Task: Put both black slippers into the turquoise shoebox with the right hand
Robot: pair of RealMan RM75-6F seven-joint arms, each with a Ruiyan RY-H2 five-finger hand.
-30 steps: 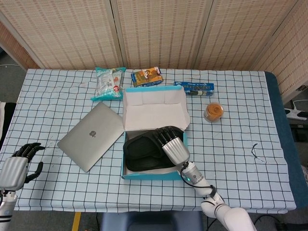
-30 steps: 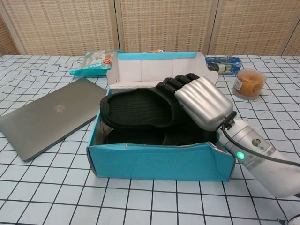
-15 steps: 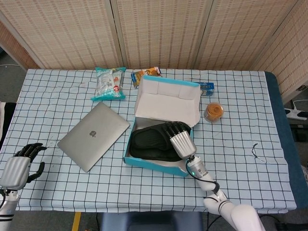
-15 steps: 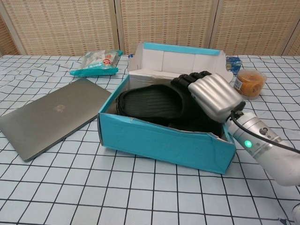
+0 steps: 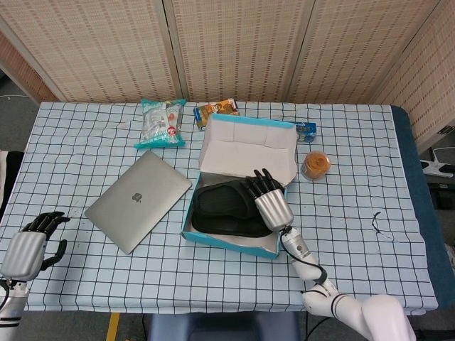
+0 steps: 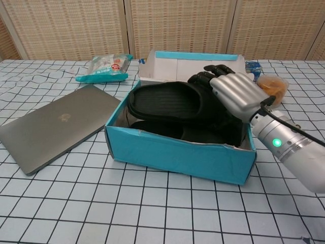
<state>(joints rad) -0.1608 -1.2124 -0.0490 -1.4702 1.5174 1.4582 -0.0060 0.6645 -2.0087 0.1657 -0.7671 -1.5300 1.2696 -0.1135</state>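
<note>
The right robot hand (image 6: 234,94) sat over the right end of the turquoise shoebox (image 6: 177,157), with its dark fingers (image 5: 264,183) partly spread and extended over the upper black slipper (image 6: 170,101). Whether the fingers gripped that slipper or only rested on it could not be determined from either view. The upper slipper lay inside the box, tilted, with its left end raised near the rim. The second black slipper (image 6: 152,128) lay beneath it on the box floor. The box lid stood open at the far side.

Handling judgement: the slippers appeared to be light, soft foam or rubber with a ribbed footbed. They would likely flex under pressure rather than slide. The strap arch or the side edge would offer the most secure hold. Pressing the raised end down should seat the slipper flat.

The left robot hand (image 5: 25,245) hung at the near left edge of the table (image 5: 355,156), fingers curled, holding nothing. A silver laptop (image 5: 138,200) lay just left of the box. A snack bag (image 5: 161,122) lay beyond the laptop.
</note>
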